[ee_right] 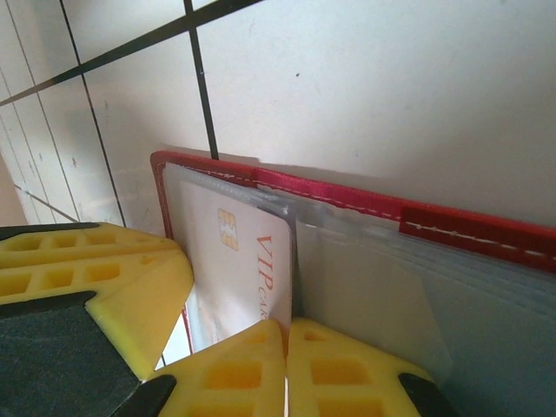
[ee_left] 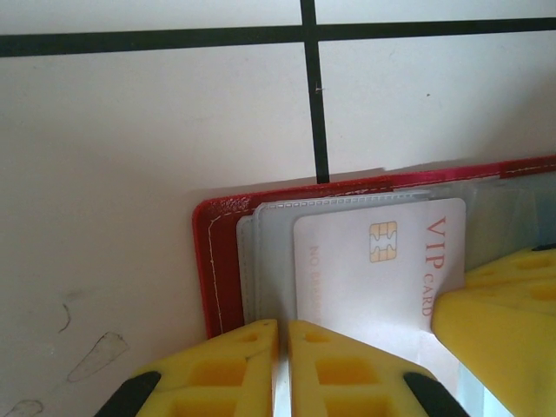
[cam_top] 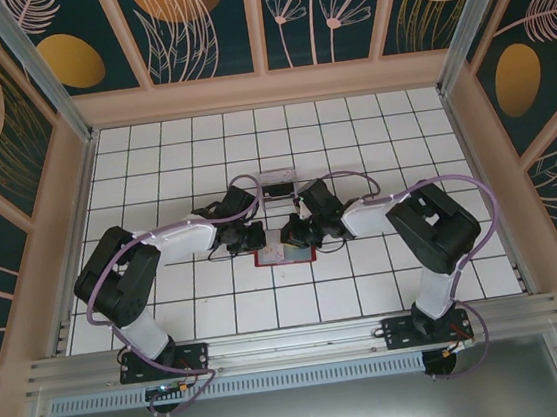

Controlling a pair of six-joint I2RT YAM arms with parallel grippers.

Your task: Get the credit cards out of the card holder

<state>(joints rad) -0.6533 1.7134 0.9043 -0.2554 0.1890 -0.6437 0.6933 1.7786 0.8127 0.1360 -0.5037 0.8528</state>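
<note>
At the middle of the bench (cam_top: 190, 314), between the two arms, the card holder (cam_top: 284, 256) lies open and flat, with its greyish sleeves (ee_left: 268, 252) facing up. A white card (ee_left: 365, 269) with a gold chip and the red words VIP CARD lies in or on the front sleeve; we cannot tell which. The left claw (ee_left: 282, 334) has its yellow fingers pressed together at the near edge of the sleeves, with a thin pale strip between them. We therefore believe it is clamped on the sleeve edge of the card holder to hold it in place. The right claw (ee_right: 287, 330) is also together, and the long edge of the white card runs directly into the seam of its fingers. We judge that it pinches the card, but we cannot exclude that a sleeve layer is caught with it. This is the main risk: if plastic is pinched together with the card, a pull would drag the whole card holder, or tear it out of the left claw, instead of freeing the card. The grip is also only on a narrow edge, so the smooth card may slip away. The two claws are very near to each other, and a careless pull could make them collide.
</note>
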